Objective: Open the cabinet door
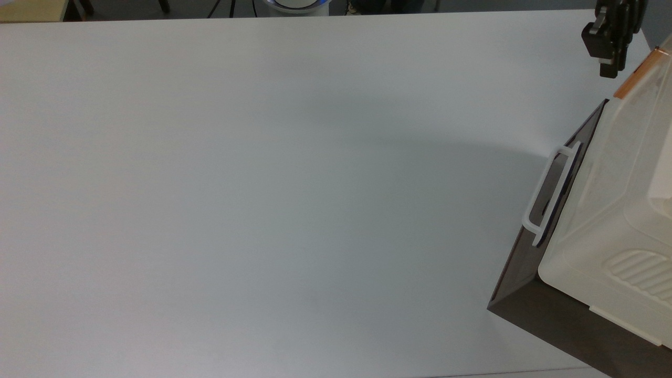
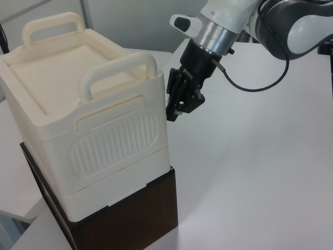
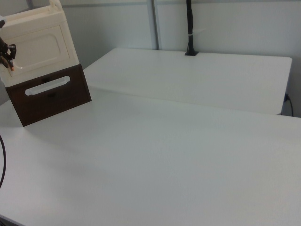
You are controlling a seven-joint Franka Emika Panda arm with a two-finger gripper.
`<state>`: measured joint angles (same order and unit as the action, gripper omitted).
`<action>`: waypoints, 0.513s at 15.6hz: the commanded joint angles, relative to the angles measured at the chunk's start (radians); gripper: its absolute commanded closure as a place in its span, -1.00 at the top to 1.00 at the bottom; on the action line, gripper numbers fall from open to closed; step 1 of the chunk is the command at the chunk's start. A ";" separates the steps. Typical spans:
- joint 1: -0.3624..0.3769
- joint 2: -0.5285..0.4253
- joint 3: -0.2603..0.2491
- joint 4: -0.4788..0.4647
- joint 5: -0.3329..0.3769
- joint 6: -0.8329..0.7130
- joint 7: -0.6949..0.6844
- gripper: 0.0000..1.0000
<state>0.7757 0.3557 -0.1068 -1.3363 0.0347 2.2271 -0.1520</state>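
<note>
The cabinet door [image 3: 41,44] is a cream panel with a recessed centre, forming the front face of the cream box [image 2: 88,125]. In the right view it stands upright, faces out over the open bench [image 3: 178,141], and appears shut flush with the box. Its long axis runs sideways across the box front. An orange-brown bar handle [image 1: 636,74] runs along one edge of the door; in the top view it shows as a short slanted strip at the box's upper corner, near the top view's right edge.

The cream box has two loop grips on its lid and a ribbed side wall. It sits on top of a dark brown base [image 2: 130,219]. That base carries a dark brown front panel with a white loop handle [image 1: 551,194], directly below the door in the right view.

The hand [image 2: 179,107] hangs just beside the box's front corner, at the level of the door's handle edge. In the top view the hand [image 1: 608,50] stands a small gap clear of the orange-brown bar, on the top view's left of it. Whether its fingers are parted or closed cannot be told, and nothing is seen held in them. A black cable [image 2: 250,83] loops from the wrist.

The stack stands at one end of the white bench.
</note>
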 commanded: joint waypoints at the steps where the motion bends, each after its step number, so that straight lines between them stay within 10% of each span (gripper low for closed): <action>1: 0.013 -0.046 -0.007 -0.060 0.034 -0.011 0.025 -0.59; 8: 0.001 -0.029 -0.008 -0.044 0.030 0.080 0.075 -0.42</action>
<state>0.7763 0.3459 -0.1069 -1.3501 0.0573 2.2347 -0.1006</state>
